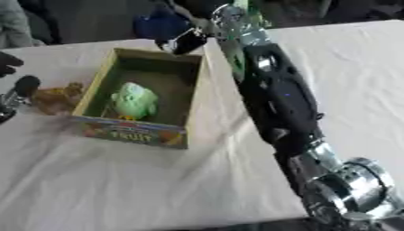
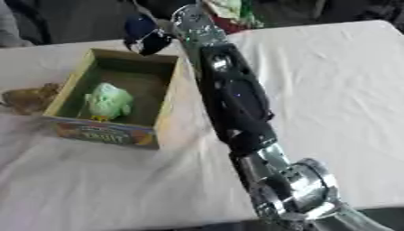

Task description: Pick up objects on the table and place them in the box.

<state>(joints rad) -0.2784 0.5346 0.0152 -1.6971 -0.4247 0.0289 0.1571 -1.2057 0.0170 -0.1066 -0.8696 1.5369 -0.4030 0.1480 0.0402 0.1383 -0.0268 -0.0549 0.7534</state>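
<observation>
The right hand (image 1: 183, 41) is hard to read: it hangs just beyond the far rim of the box (image 1: 93, 85), dark and blurred, and whether its fingers are curled or straight cannot be told. A dark blue shape (image 2: 140, 26) sits right at that hand, touching or overlapping it, but its outline merges with the shadowed background and what it is stays unclear. The right forearm runs from the lower right corner up past the right side of the box, hiding a long strip of the desk (image 1: 142, 185).

The left hand (image 1: 17, 92) is cut off at the left edge, to the left of the box; only dark and metallic parts show, so its state cannot be told either.

Inside the box lies a pale green soft toy (image 1: 132, 102), toward the near wall. A brownish, crumpled thing (image 1: 57, 99) lies on the desk just left of the box, touching or nearly touching its wall.

The desk wears a white, slightly wrinkled cloth. Behind the box the room is dark, with indistinct shapes.
</observation>
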